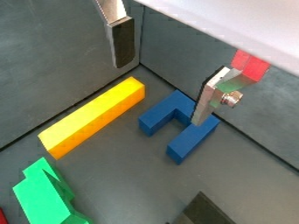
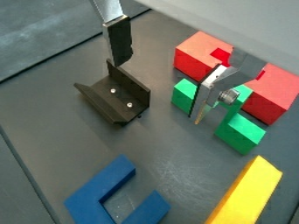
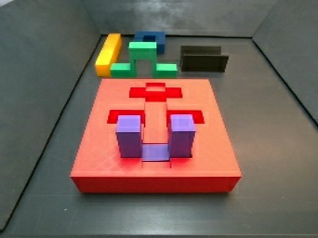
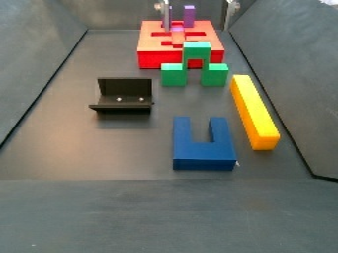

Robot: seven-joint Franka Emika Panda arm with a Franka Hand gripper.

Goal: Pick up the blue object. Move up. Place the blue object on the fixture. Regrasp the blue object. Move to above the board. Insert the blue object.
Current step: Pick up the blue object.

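Your gripper (image 1: 163,74) is hovering wide open, holding nothing, fingers (image 1: 121,44) above the dark blue U-shaped plastic block (image 1: 177,122) lying on the floor.

- We see the board (image 3: 155,139) in the foreground of a side view, a thick red slab lying flat on the dark surface (image 3: 267,149), with recessed cut-outs in its top.
- A purple U-shaped block (image 3: 155,137) stands in the board's near cut-out, its two prongs pointing up.
- Far behind the board, a yellow bar (image 3: 110,53) lies on the surface along the left.
- Just beside it sits a green block (image 3: 140,58), and behind that the blue object (image 3: 151,40) shows only partly.
- To the right of these stands the fixture (image 3: 204,59), dark and blocky, apart from the green block.
- The gripper does not appear here.
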